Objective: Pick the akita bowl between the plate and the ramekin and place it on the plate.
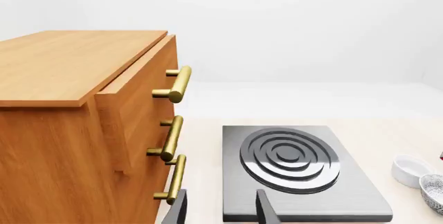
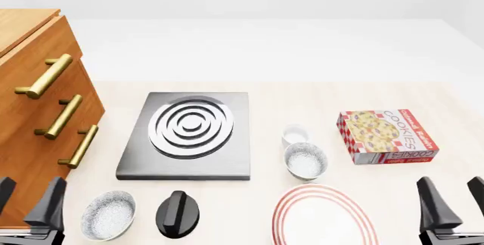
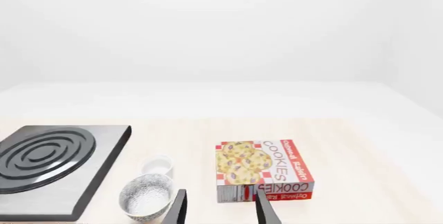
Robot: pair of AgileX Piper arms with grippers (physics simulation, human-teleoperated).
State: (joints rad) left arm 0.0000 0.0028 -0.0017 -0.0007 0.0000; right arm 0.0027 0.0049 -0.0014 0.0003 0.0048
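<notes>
Two grippers low at the near edge, nothing lifted, so by judgement only the opening approach in hand. Farthest left, a tall honey-brown wooden drawer cabinet (image 2: pixel 34 120) with brass bar handles. Just in front of it, the left gripper (image 2: pixel 29 205), dark fingers spread apart around empty air. Beside that, a small round bowl, white outside and grey-speckled inside (image 2: pixel 108 215), the lookalike twin and not the target, sitting near the front edge. Next along, a squat black knob-shaped object (image 2: pixel 178 213), then behind both a flat grey square stove slab with raised concentric rings (image 2: pixel 189 134). Right of the slab, a tiny plain white straight-sided ramekin (image 2: pixel 295 135); nearer the arms and close up against it, the wanted akita bowl, small, round, speckled grey within (image 2: pixel 305 160); nearer again, just clear of the bowl, a large round white plate with concentric red rings at its rim (image 2: pixel 291 214), cut off by the bottom of the front view. Well to the right, a red-and-white cardboard cookie box lying flat (image 2: pixel 387 136). Last, the right gripper (image 2: pixel 452 202), fingers likewise parted and holding nothing, well apart from the bowl. Next move, by judgement: right arm forward and leftward over the bowl, fingers straddling one wall, careful of the ramekin crowding the far side, then a short carry back onto the plate.
</notes>
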